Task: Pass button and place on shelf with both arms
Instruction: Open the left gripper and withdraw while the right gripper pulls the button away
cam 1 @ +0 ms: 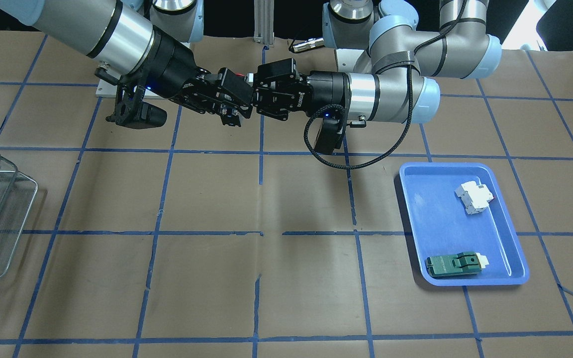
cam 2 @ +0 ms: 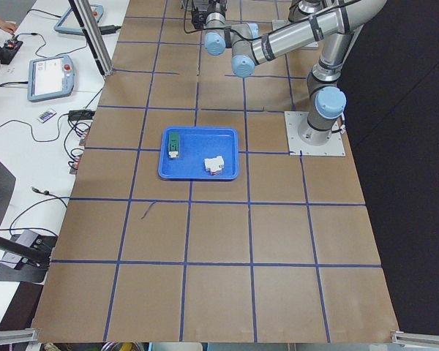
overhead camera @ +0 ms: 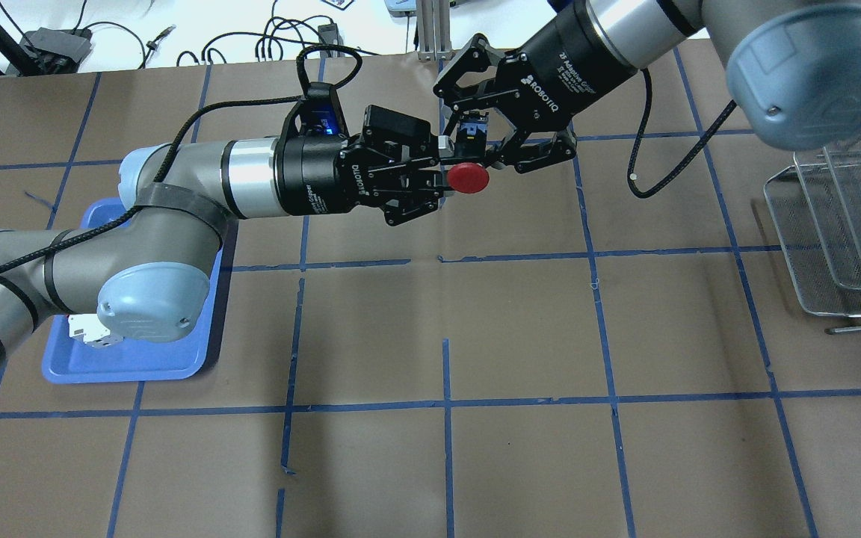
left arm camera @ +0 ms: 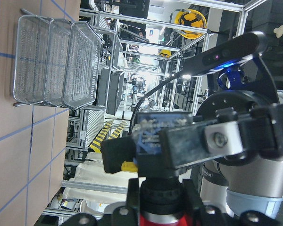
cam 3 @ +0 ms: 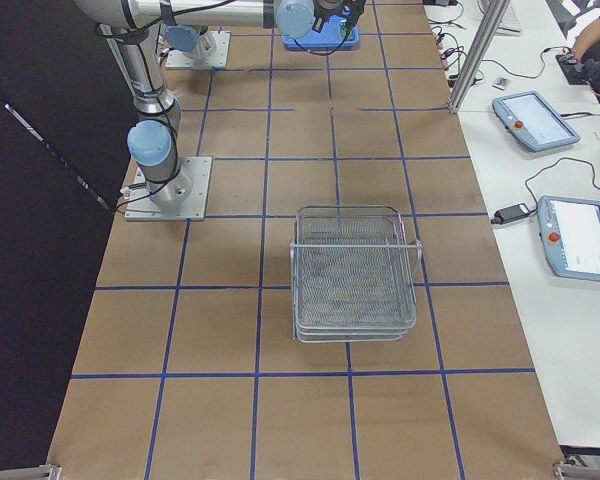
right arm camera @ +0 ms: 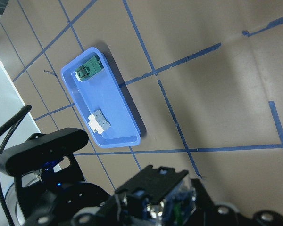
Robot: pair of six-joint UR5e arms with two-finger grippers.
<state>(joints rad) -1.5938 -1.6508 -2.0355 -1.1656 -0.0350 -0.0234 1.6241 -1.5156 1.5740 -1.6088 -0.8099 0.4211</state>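
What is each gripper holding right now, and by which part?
The left gripper grips the button at its red-cap end. The right gripper brackets the button's contact block, but whether it has clamped on cannot be told.

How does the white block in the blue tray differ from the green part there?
The white block is chunky and pale; the green part is flat, longer and dark. The white block lies at the end of the blue tray nearer the robot, the green part at the far end. Both rest in it, apart.
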